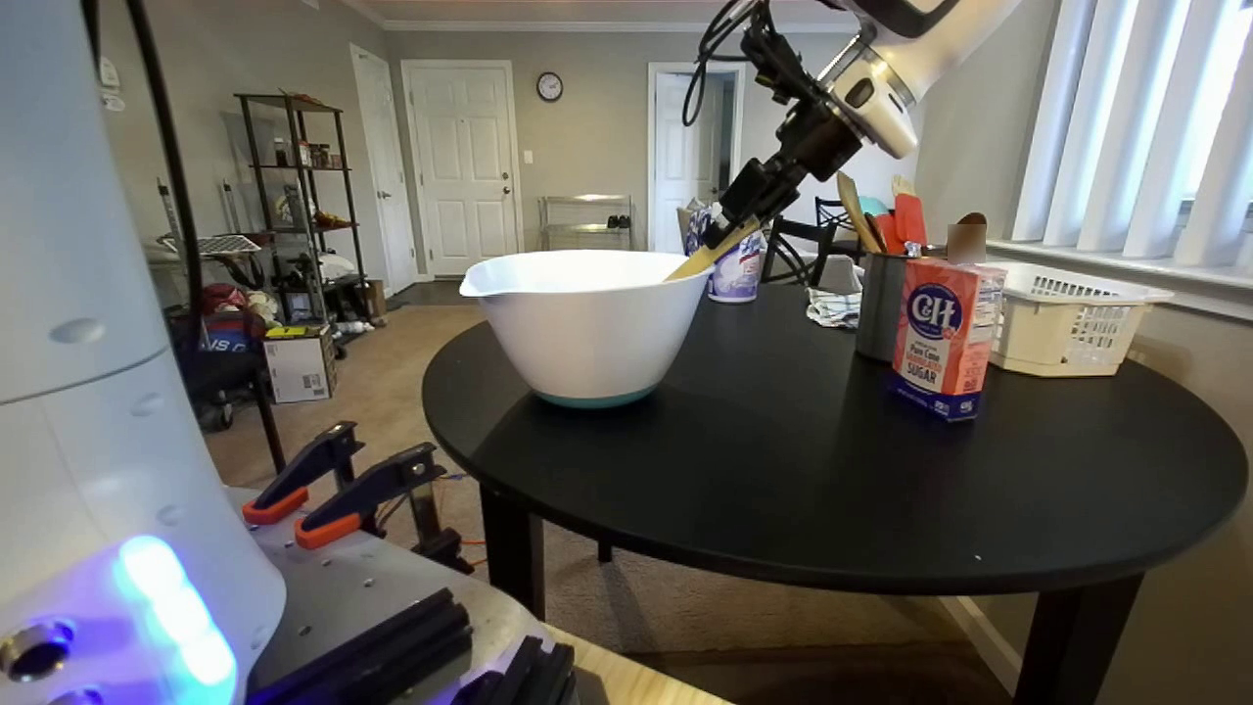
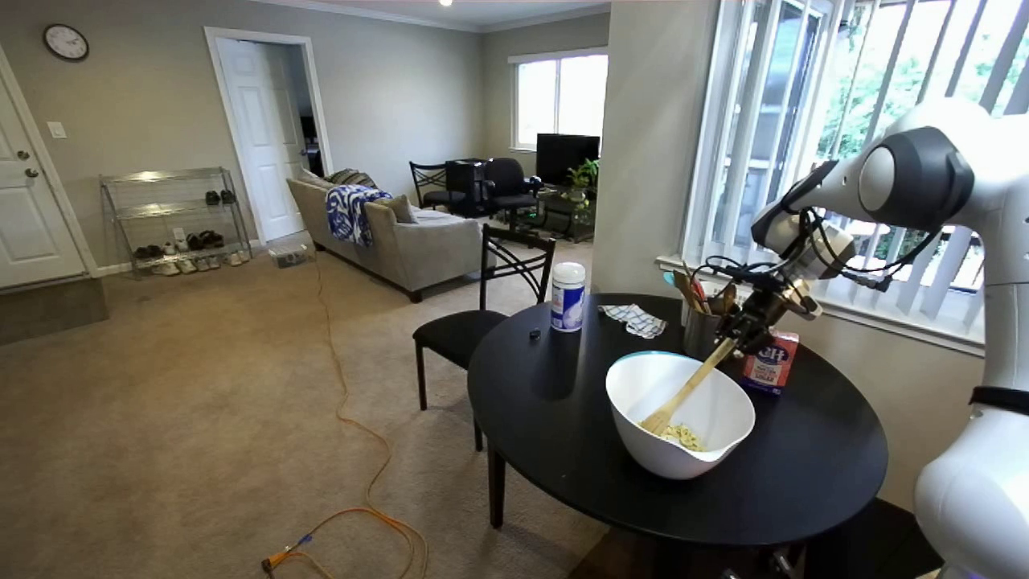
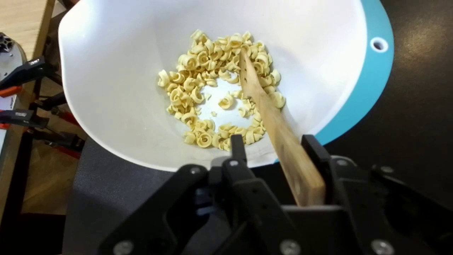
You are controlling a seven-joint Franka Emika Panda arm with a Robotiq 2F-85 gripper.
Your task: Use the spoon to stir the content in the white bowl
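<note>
My grpr stood spread, handle of spoon btwn its jaws: gap 1 side, close by other, contact unclear. Spoon slanted over rim of white bowl, blade in pasta. Bowl sat on blk table. Judged: grasp or release step, unclear which. If stirring was wanted, next move called for firm pinch on handle, then sweeping blade thru pasta.

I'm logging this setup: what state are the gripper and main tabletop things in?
Gripper: open.
White bowl: upright.
Pasta: loose, mostly ringed around the bowl's bottom.
Spoon: tilted, tip in pasta, handle between the open jaws.
Sugar box: upright.
Canister: upright.
Utensil holder: upright, loaded.
Cloth: rumpled.
Basket: upright.
</note>
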